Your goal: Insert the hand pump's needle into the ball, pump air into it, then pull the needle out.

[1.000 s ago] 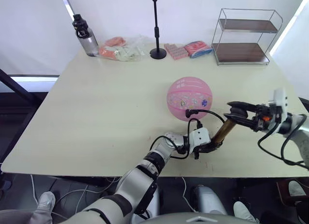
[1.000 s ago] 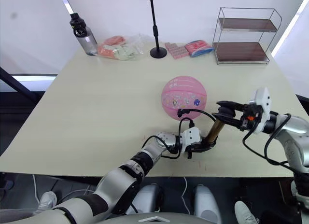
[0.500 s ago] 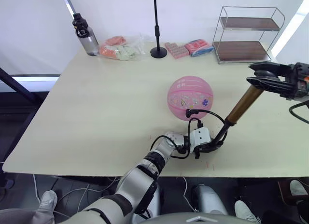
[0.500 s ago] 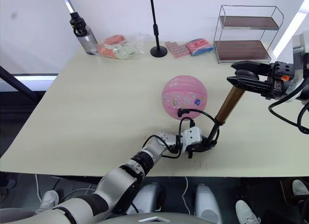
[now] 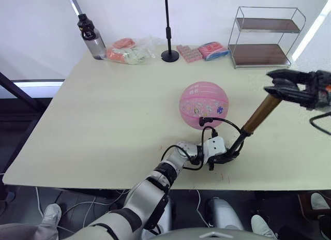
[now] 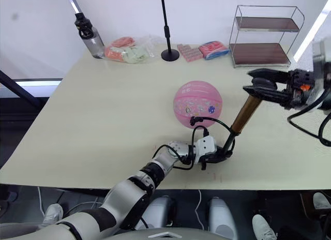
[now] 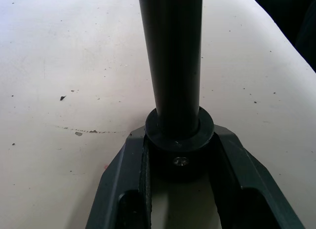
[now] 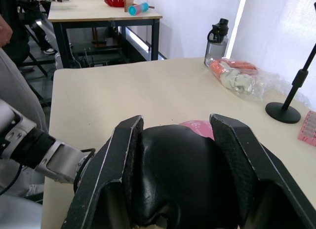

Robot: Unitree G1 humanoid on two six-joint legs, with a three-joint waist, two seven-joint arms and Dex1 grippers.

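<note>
The pink ball point(image 5: 204, 104) rests mid-table. The thin black hose point(image 5: 221, 121) loops from the hand pump to the ball's near side. The hand pump point(image 5: 260, 116) leans up to the right, its black rod drawn out below the bronze cylinder. My left gripper point(image 5: 228, 156) is shut on the pump's black foot point(image 7: 179, 140) at the table's front edge. My right gripper point(image 5: 277, 86) is shut on the black handle point(image 8: 181, 174) at the raised end, right of the ball point(image 8: 198, 128).
At the back stand a dark water bottle point(image 5: 90, 38), a bag of packets point(image 5: 133, 51), a black stand with a round base point(image 5: 168, 55), pink packets point(image 5: 202, 51) and a wire shelf point(image 5: 264, 38). The table's front edge point(image 5: 155, 184) runs just below my left gripper.
My right gripper lifted the handle up and to the right from beside the ball, stretching the pump out. In the last half second it barely moved. The left gripper stayed.
</note>
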